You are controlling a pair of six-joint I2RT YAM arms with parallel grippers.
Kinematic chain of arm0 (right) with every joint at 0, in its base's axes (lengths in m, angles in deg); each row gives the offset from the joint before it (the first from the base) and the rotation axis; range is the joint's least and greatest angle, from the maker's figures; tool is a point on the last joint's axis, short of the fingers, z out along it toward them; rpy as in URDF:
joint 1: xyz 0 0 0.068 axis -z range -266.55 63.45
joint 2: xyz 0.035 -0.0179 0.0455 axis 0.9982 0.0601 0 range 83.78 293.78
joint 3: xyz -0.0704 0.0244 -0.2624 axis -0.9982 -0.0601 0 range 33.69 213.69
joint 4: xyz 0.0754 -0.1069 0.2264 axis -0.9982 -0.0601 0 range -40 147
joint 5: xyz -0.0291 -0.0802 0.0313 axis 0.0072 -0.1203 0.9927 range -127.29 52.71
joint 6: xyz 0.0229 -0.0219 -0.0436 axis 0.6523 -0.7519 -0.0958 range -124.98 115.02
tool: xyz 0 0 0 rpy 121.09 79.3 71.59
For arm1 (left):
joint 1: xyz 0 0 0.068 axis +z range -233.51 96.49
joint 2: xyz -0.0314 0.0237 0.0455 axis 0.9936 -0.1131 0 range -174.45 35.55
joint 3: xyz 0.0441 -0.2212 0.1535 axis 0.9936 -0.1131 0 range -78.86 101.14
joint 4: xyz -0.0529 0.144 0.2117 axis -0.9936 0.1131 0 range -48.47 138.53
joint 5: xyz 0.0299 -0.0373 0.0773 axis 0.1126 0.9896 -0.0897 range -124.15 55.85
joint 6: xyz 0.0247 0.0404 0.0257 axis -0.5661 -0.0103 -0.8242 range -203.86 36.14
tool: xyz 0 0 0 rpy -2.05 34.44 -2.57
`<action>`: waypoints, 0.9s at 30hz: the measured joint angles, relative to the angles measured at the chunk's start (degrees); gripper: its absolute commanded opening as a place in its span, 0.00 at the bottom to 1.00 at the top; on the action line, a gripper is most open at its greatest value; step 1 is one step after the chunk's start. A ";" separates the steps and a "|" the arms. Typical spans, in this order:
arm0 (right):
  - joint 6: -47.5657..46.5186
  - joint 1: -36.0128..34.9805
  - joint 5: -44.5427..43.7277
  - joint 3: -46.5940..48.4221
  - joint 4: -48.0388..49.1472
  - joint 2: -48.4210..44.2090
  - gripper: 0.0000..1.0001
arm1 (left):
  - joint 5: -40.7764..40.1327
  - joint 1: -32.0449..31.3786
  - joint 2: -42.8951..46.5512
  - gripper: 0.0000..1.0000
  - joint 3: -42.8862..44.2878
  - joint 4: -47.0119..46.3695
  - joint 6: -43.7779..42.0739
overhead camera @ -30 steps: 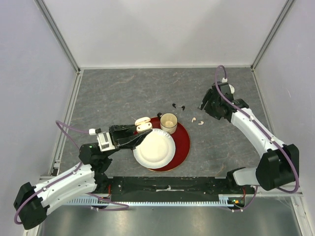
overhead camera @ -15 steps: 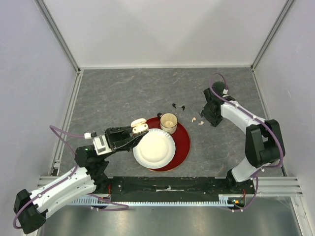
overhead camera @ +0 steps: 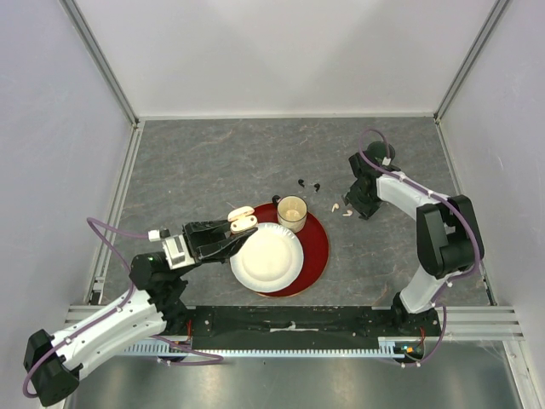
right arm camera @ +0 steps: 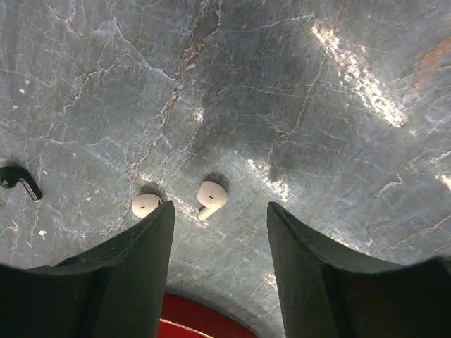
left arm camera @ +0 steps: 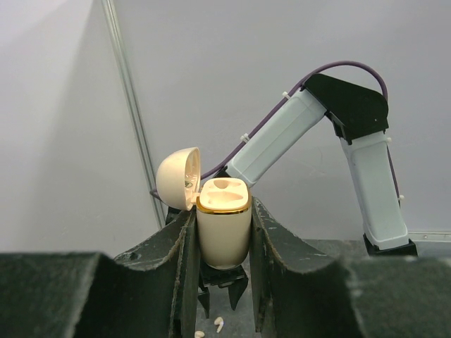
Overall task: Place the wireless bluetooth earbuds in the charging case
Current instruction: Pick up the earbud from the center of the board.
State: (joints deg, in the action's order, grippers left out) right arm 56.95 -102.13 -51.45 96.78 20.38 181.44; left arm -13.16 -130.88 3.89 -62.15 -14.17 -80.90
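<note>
Open charging case [overhead camera: 243,218] clamped in the left gripper [overhead camera: 237,227]; right gripper [overhead camera: 354,203] parted by the white earbuds [overhead camera: 347,212].
Top view: case left of centre, by the white plate's [overhead camera: 267,256] upper-left rim; black earbuds [overhead camera: 304,182] above the cup [overhead camera: 292,212]. Left wrist: case upright, lid hinged left. Right wrist: one white earbud between the wide jaws, untouched.

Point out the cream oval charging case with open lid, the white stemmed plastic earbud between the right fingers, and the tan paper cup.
Charging case [left arm camera: 223,236]: left wrist view, front of its body.
White earbud [right arm camera: 211,195]: right wrist view, its rounded head.
Paper cup [overhead camera: 292,226]: top view, its near wall.
</note>
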 measured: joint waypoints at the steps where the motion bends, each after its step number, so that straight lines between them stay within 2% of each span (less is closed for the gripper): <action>1: 0.04 0.00 0.28 0.00 0.20 0.39 0.62 | -0.02 0.00 0.11 0.02 -0.02 0.11 -0.04; 16: 0.28 0.00 0.76 0.00 2.19 1.53 0.61 | -1.03 0.00 1.95 0.02 -0.35 1.99 -0.50; 27: 0.50 0.00 0.81 0.00 2.34 2.69 0.55 | -1.46 0.00 2.16 0.02 -0.52 2.49 -0.52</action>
State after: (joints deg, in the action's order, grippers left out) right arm 57.45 -102.13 -50.64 96.78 22.72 184.13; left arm -14.62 -130.88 6.05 -62.68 -11.68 -81.43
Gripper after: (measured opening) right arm 0.567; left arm 0.357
